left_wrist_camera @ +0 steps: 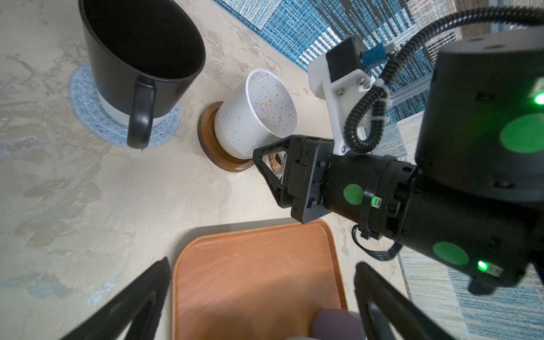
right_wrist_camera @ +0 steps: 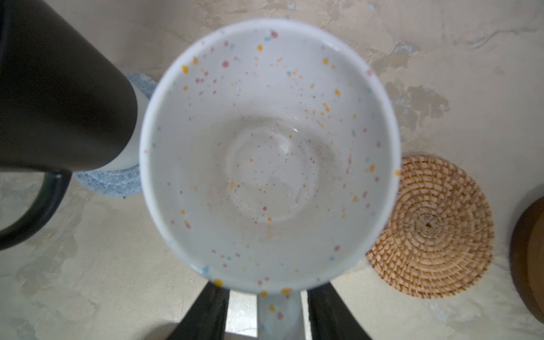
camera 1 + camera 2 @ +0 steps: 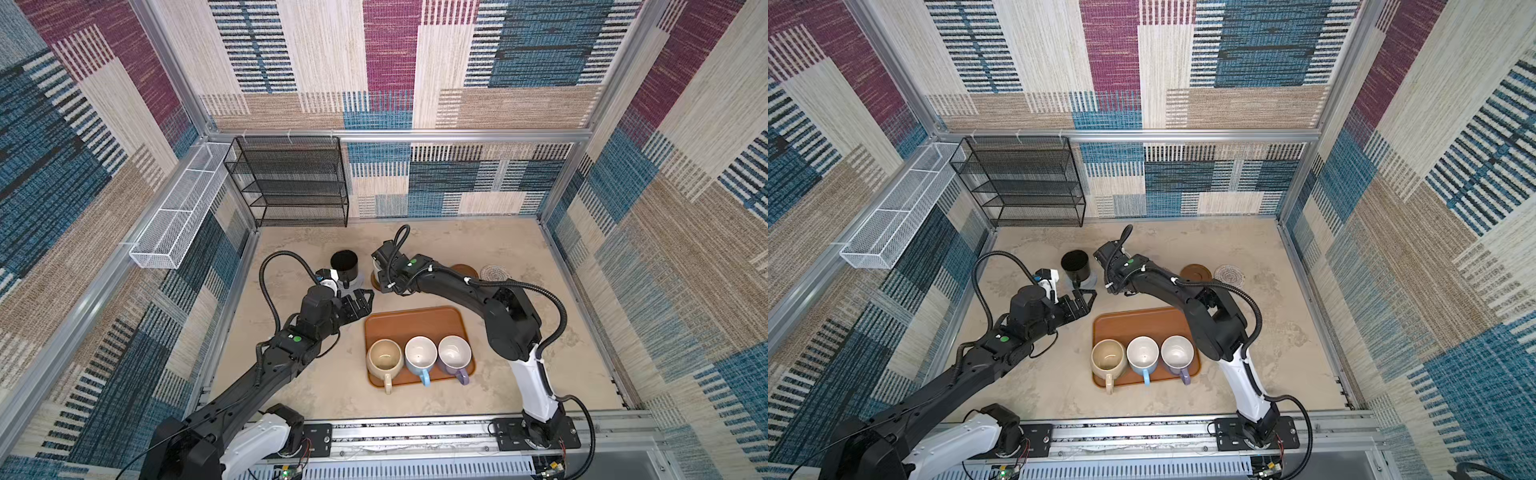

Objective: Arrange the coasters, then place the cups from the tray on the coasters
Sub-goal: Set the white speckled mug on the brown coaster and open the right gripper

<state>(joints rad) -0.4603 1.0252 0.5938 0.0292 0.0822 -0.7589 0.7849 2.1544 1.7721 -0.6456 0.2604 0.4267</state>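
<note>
A black cup [image 3: 344,265] stands on the blue-grey woven coaster [image 1: 88,109]. Beside it, a white speckled cup [image 1: 259,114] rests on a dark brown coaster [image 1: 212,150]. My right gripper [image 2: 269,294] straddles its handle, open, with a gap on each side. The tan rattan coaster [image 2: 435,226], a second brown coaster [image 3: 465,270] and a pale patterned coaster [image 3: 495,273] lie bare to the right. The orange-brown tray [image 3: 415,322] holds beige [image 3: 384,359], light blue [image 3: 420,355] and lavender [image 3: 454,353] cups. My left gripper [image 3: 369,301] hangs open and empty by the tray's far left corner.
A black wire shelf [image 3: 291,183] stands at the back left against the wall. A white mesh basket [image 3: 178,208] hangs on the left wall. Patterned fabric walls close in the sandy table on three sides, and a metal rail runs along the front.
</note>
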